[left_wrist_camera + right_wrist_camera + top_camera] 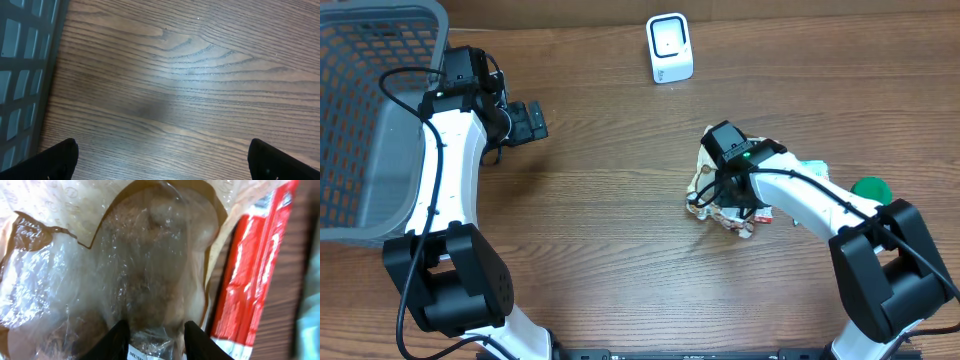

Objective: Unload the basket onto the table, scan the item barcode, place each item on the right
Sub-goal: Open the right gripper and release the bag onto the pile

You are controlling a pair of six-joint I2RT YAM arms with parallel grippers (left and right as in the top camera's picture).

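Observation:
The item is a clear plastic bag [150,255] of brown food with a white label at its lower edge; it lies on the wooden table [620,230] at centre right. My right gripper [156,340] is down on it, its two black fingers pressed against a bunched fold of the bag [703,172]. From above, the right gripper [728,195] covers most of the bag. The white scanner [670,47] stands upright at the back, well apart from the bag. My left gripper [532,122] hovers wide open over bare wood at the left, its fingertips [60,160] at the frame's bottom corners.
A grey mesh basket [360,120] fills the far left corner, its wall [25,65] just left of my left gripper. A red-and-white packet [250,280] lies right beside the bag. A green round object [870,188] and a pale packet [810,168] lie behind the right arm.

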